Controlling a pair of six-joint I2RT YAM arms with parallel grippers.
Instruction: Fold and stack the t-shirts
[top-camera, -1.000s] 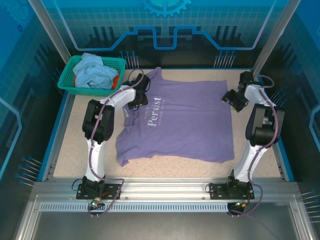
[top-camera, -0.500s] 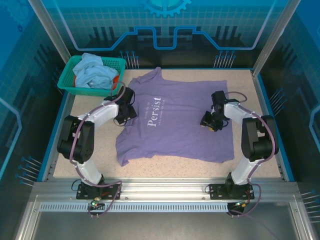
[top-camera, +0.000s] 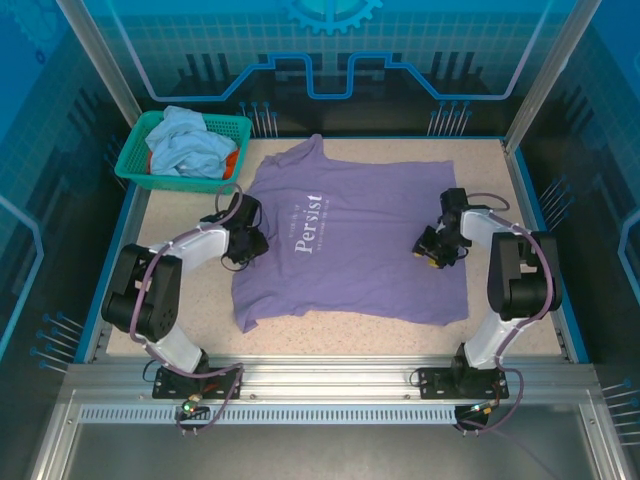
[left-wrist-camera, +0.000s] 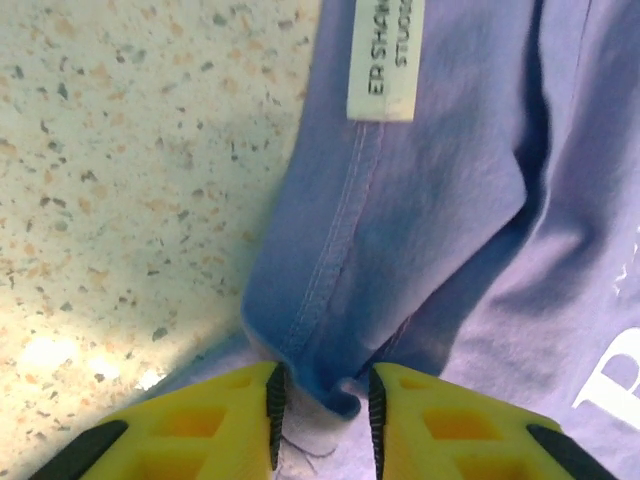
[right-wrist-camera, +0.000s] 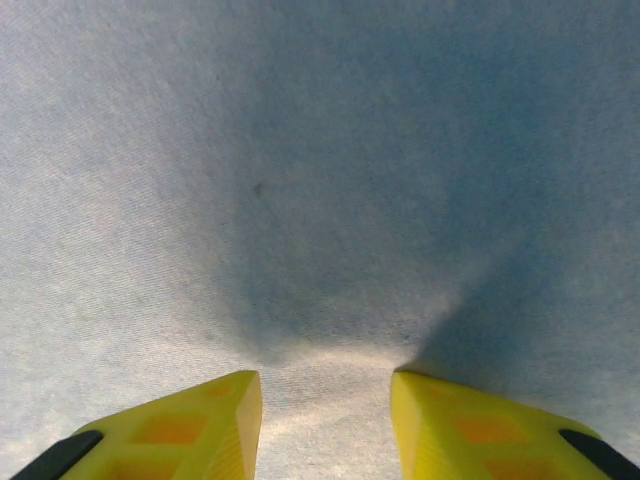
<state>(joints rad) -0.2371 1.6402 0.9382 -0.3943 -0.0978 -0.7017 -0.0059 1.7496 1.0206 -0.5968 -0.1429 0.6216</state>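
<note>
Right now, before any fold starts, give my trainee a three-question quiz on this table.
1. The lavender t-shirt lies: A) in the basket, B) spread out on the table, C) folded in a stack.
2. True or false: the left gripper has the shirt's hem between its fingers.
3. Which table corner holds the teal basket?
Key: 1 B; 2 true; 3 far left.

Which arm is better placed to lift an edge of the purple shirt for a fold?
Left. The left gripper pinches a bunched hem fold at the edge of the purple t-shirt. The right gripper sits on flat cloth inside the edge and would probably need repositioning.
</note>
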